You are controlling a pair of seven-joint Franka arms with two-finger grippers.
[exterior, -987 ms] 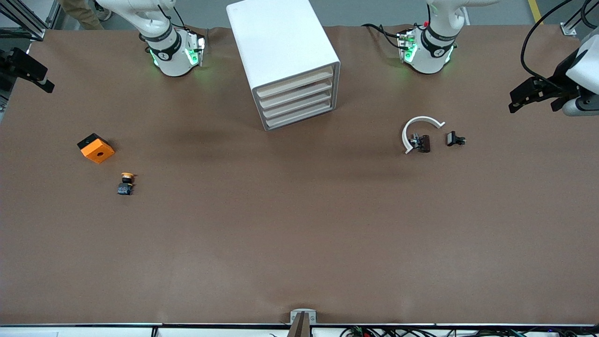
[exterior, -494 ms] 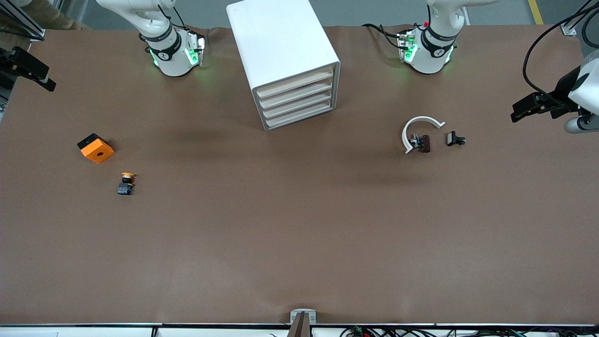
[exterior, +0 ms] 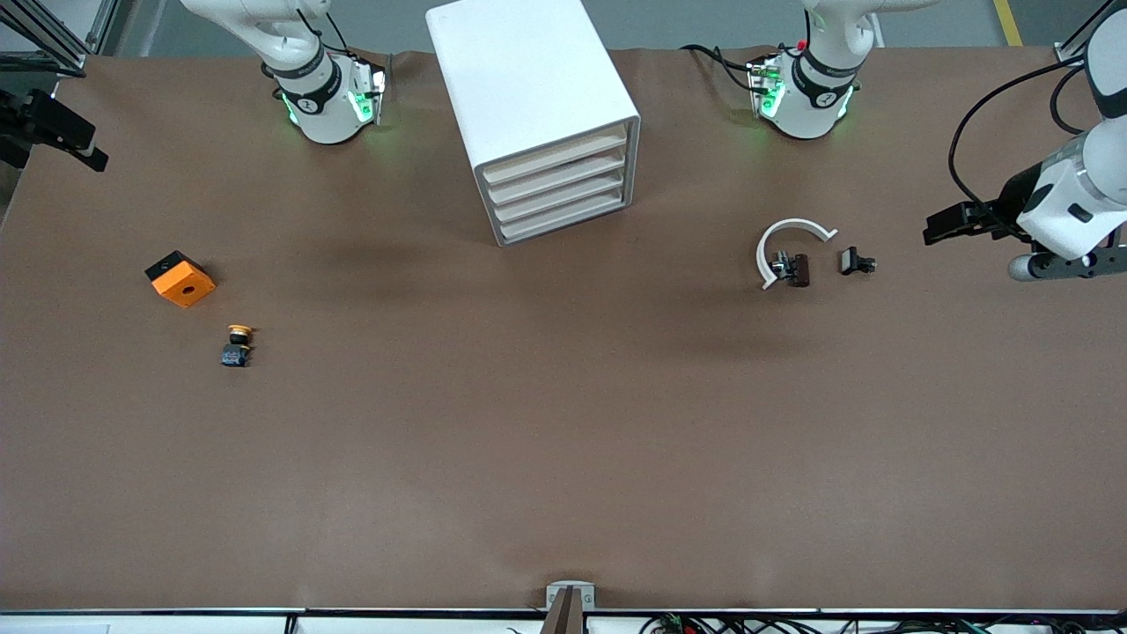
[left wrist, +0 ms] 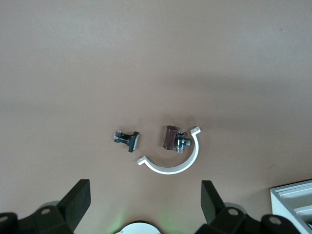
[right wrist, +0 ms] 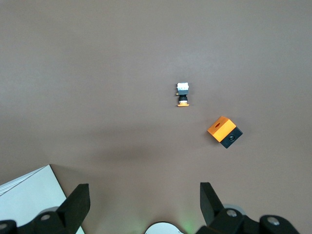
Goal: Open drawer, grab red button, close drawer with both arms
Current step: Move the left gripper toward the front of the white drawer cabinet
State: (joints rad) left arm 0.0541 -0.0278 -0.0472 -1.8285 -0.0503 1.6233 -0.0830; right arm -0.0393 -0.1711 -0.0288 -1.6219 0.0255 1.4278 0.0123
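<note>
The red-capped button is nowhere I can see, so I cannot tell where it is. The white drawer cabinet (exterior: 537, 114) stands on the brown counter (exterior: 563, 440) between the two arm bases. Its four drawer fronts (exterior: 559, 189) all sit flush and shut, turned a little toward the left arm's end.

The left tool (exterior: 935, 231) hangs over the counter at the left arm's end. Its fingers (left wrist: 78, 200) are spread wide with nothing between them. Its wrist view looks down on three small parts lying together, nearer the front camera than the left arm's base. One is a white half ring (left wrist: 175, 158). A short brown cylinder with a metal fitting (left wrist: 169, 138) lies inside the ring's curve, close against it. A small black clip (left wrist: 127, 139) lies just beside them, toward the left arm's end.

The right tool (exterior: 75, 145) is up over the counter's edge at the right arm's end. Its fingers (right wrist: 78, 202) are equally wide apart and hold nothing. Its wrist view takes in an orange box with a hole (right wrist: 224, 131). Near that box, somewhat closer to the front camera, is a small button with a yellow-orange cap (right wrist: 183, 95). Both lie well apart from the cabinet, whose corner shows at the edge of that view.
</note>
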